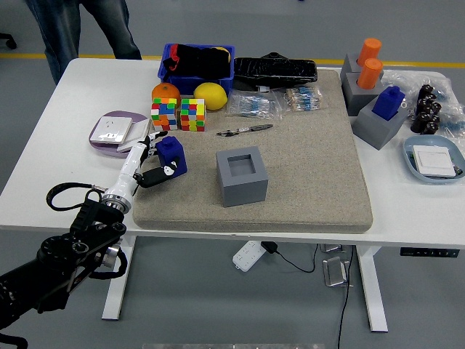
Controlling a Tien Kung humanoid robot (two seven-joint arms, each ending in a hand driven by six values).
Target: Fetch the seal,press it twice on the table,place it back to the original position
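The blue seal (172,154) is in my left hand (152,161), whose white fingers are shut around it. The hand and seal sit low over the left edge of the tan mat (290,153), left of the grey holder block (242,175) with an empty square recess. My left arm (73,247) comes in from the lower left. No right arm shows. Whether the seal's base touches the mat I cannot tell.
Two colour cubes (179,114), an orange (166,92) and a lemon (210,95) lie behind the hand. A pen (244,130) rests mid-mat. A purple plate (110,131) sits left. Grey blocks with orange and blue seals (376,80) stand at the right. A person's legs (87,29) stand at the far left.
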